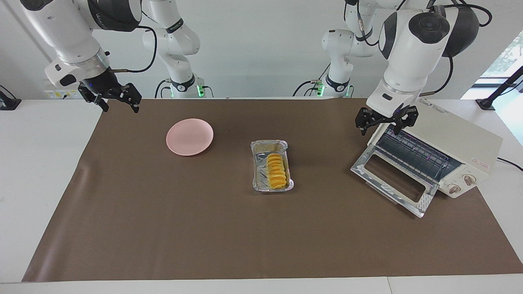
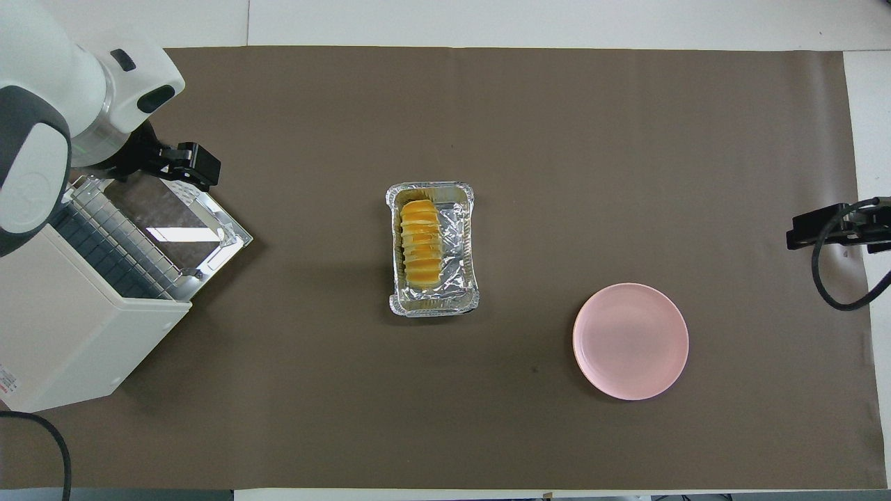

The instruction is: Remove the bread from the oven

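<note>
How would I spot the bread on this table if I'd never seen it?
Start at the cream oven with its door dropped open, at the left arm's end of the brown mat. Beside it, mid-mat, sits a crinkled foil tray. The bread lies in it: a ridged golden-yellow loaf, unlike the flat pink plate.

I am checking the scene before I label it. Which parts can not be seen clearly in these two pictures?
- Oven inside: in the overhead view the left arm covers part of the wire rack; in the facing view its depth is dark.
- Oven knobs: settings too small to read, facing view.
- Left pincer: mostly under its own wrist in the overhead view.
- Right pincer: cut by the overhead view's edge.
- Foil tray floor under the bread: covered.
</note>
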Action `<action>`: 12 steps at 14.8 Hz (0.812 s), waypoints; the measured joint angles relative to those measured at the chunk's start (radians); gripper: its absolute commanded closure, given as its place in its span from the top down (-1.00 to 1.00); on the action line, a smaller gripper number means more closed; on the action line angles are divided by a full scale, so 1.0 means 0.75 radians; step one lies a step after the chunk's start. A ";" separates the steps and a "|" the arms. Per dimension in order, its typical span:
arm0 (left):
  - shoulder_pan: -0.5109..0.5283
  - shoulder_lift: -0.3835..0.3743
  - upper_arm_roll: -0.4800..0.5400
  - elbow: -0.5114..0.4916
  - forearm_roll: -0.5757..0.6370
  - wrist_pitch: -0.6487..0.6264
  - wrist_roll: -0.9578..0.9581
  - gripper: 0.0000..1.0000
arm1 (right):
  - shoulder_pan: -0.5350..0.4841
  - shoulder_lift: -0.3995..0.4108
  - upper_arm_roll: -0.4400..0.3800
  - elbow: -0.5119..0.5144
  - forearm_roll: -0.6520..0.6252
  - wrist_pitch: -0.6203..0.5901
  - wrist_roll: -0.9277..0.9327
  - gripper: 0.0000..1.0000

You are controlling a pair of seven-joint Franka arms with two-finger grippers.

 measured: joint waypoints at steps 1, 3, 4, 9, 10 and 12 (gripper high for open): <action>0.003 -0.020 0.000 -0.024 0.000 -0.004 0.000 1.00 | 0.000 0.000 0.000 0.000 0.000 0.000 0.000 1.00; 0.011 -0.055 -0.001 -0.071 -0.028 -0.029 -0.001 1.00 | 0.000 0.000 0.000 0.000 0.000 0.000 0.000 1.00; 0.038 -0.086 -0.003 -0.108 -0.091 -0.038 -0.002 1.00 | 0.000 0.000 0.000 0.000 0.000 0.000 0.000 1.00; 0.125 -0.236 -0.006 -0.215 -0.157 -0.091 0.008 1.00 | 0.000 0.000 0.000 0.000 0.000 0.000 0.000 1.00; 0.125 -0.250 -0.007 -0.222 -0.157 -0.092 0.008 1.00 | 0.000 0.000 0.000 0.000 0.000 0.000 0.000 1.00; 0.128 -0.257 -0.008 -0.228 -0.157 -0.092 0.008 1.00 | 0.000 0.000 0.000 0.000 0.000 0.000 0.000 1.00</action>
